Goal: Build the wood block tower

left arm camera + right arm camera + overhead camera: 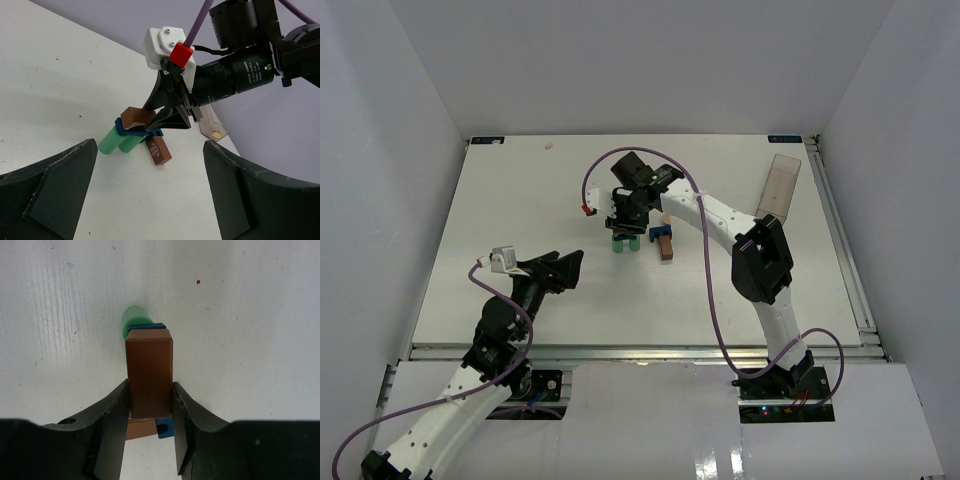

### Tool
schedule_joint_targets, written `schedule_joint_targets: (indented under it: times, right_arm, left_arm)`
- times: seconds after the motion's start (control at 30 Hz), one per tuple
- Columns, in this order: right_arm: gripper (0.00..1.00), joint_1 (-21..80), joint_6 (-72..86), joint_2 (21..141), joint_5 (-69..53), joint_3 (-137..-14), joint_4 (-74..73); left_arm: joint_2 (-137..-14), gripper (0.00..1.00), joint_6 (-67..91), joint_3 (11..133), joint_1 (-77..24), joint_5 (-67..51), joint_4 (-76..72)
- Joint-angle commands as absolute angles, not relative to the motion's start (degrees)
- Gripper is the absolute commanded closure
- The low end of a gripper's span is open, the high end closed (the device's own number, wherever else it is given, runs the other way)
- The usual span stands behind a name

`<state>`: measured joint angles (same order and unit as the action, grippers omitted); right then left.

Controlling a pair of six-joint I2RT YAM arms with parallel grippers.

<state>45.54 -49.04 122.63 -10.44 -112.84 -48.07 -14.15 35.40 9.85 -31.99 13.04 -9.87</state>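
Two green cylinders [625,245] stand side by side on the table with a blue piece [131,131] across them. My right gripper [624,221] is shut on a brown brick [149,372] and holds it just above that blue piece [145,326]; its underside is hidden. The held brick also shows in the left wrist view [137,116]. A brown brick [666,249] with a picture on it, a second blue piece [659,233] and a tan piece [665,217] lie just right of the cylinders. My left gripper [571,268] is open and empty, well to the front left of the stack.
A clear rectangular plastic box [780,184] lies at the back right of the white table [520,200]. White walls close in the table on three sides. The right arm's purple cable [705,290] loops over the table's middle.
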Motion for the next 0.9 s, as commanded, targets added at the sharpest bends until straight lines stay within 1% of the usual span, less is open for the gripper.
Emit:
schedule_joint_targets:
  times: [0.0,0.17,0.27,0.6,0.87]
  right_arm:
    - [0.76,45.0,-49.0,122.6,-10.9,-114.4,-48.1]
    - [0.74,44.8,-49.0,122.8,-11.1,-114.4,-48.1]
    - [0.68,44.8,-49.0,122.7,-11.2,-114.4,-48.1]
    - [0.66,44.8,-49.0,122.9,-12.0,-114.4,-48.0]
    - [0.62,44.8,-49.0,123.0,-12.3,-114.5,-47.8]
  left_arm:
    - [-14.3,0.02,35.3,9.9,-31.9,12.5,-10.0]
    - [-14.3,0.02,35.3,9.9,-31.9,12.4,-10.0]
    - [-14.4,0.02,35.3,10.0,-31.9,12.4,-10.1]
    - [-14.6,0.02,35.2,9.9,-32.0,12.4,-10.2]
    - [-14.6,0.02,35.2,10.0,-31.9,12.3,-10.2]
